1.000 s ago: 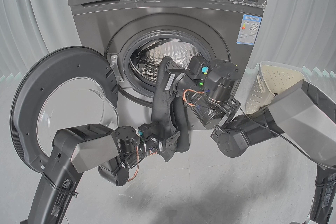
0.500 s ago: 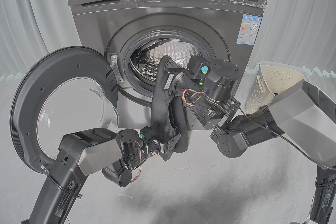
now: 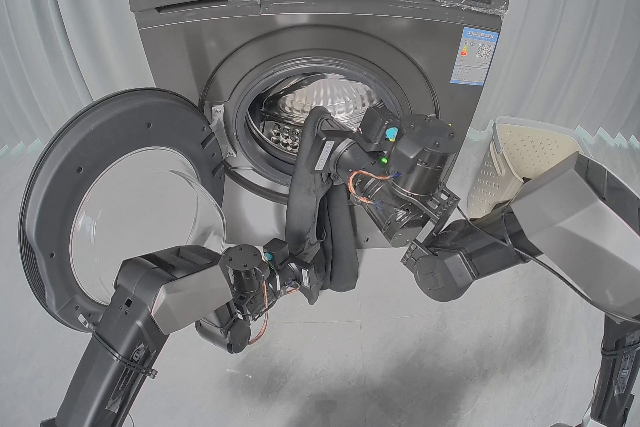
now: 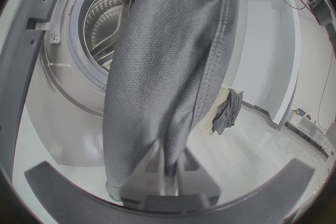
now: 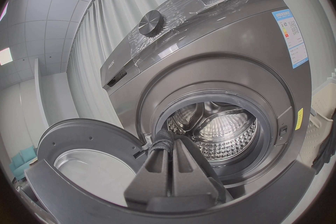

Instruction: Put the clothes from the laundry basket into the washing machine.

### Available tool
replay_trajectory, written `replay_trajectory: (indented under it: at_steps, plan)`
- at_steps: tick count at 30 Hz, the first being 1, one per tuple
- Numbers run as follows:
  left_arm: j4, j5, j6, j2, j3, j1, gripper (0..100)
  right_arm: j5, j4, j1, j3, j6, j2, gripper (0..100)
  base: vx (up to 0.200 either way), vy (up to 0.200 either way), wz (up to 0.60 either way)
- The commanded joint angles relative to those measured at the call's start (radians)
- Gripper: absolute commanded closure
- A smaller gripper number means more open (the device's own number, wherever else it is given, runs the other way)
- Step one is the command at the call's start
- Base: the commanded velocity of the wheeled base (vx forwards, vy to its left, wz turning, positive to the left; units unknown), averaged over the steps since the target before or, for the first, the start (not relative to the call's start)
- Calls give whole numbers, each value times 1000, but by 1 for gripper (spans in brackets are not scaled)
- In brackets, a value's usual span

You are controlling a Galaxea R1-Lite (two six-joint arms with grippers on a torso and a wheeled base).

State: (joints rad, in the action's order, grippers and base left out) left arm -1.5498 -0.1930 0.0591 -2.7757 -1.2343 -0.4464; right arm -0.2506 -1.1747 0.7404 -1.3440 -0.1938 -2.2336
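The dark garment (image 3: 305, 201) hangs before the washing machine (image 3: 200, 41), stretched between both arms. The right claw (image 5: 170, 147) is clamped on its top end at the lip of the drum (image 5: 224, 130). The left claw (image 4: 168, 156) pinches its lower end below the opening, beside the open door (image 3: 120, 181). To do this well, the right claw should carry its end deep past the rim before releasing. The left should lift the tail up and in, so nothing drapes over the seal. Another grey cloth (image 4: 227, 112) appears to hang on the laundry basket (image 3: 527, 148).
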Motion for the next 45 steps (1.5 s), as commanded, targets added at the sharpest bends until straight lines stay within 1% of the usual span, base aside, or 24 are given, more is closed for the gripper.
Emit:
replay_trajectory:
  at_steps: [1,4,8,10,11,12,13,17,18,19,22,24,25,28,29,30,32,37,39,45]
  plan:
    - [-3,0,-2,8,13,2,100,-1,-2,-16,16,-1,3,100,0,0,0]
    - [-6,4,-9,41,65,8,100,-1,-3,-53,51,-1,8,100,0,0,0]
    - [-7,-2,-9,147,211,31,100,-1,-8,-102,128,-1,34,100,0,0,0]
    - [-7,-2,-9,151,216,32,100,-1,-8,-104,131,-1,35,100,0,0,0]
    - [-9,-6,-7,220,282,51,100,1,-19,-124,177,1,46,100,0,0,0]
    - [-9,-6,-7,220,282,51,100,1,-19,-124,177,1,46,100,0,0,0]
    - [-9,-19,-7,300,348,72,100,2,-31,-141,230,1,52,100,0,0,0]
    - [-9,-51,-2,413,446,90,100,8,-53,-164,307,1,54,100,0,0,0]
    - [-9,-54,-2,423,455,92,100,8,-56,-164,313,1,52,100,0,0,0]
    - [-9,-66,-2,470,504,92,100,10,-82,-165,350,1,45,100,0,0,0]
    - [-7,-80,1,539,559,90,100,11,-125,-165,404,2,32,100,0,0,0]
    - [-6,-80,4,559,562,90,100,13,-135,-167,418,2,23,100,0,0,0]
    - [-7,-80,-5,588,561,92,100,14,-151,-171,448,2,3,100,0,0,0]
    - [-4,-82,5,637,558,103,100,19,-164,-171,511,4,-20,100,0,0,0]
    - [-4,-82,5,637,558,103,100,19,-164,-171,511,4,-20,100,0,0,0]
    - [-6,-82,10,654,556,124,100,27,-174,-170,548,4,-49,100,0,0,0]
    - [-6,-88,11,663,549,140,100,34,-198,-170,563,7,-80,100,0,0,0]
    - [-6,-103,16,709,552,150,100,39,-226,-158,566,7,-129,100,0,0,0]
    - [-4,-106,27,731,558,149,100,39,-227,-150,566,5,-149,100,0,0,0]
    - [-4,-108,28,739,559,146,100,39,-253,-119,560,4,-172,100,0,0,0]
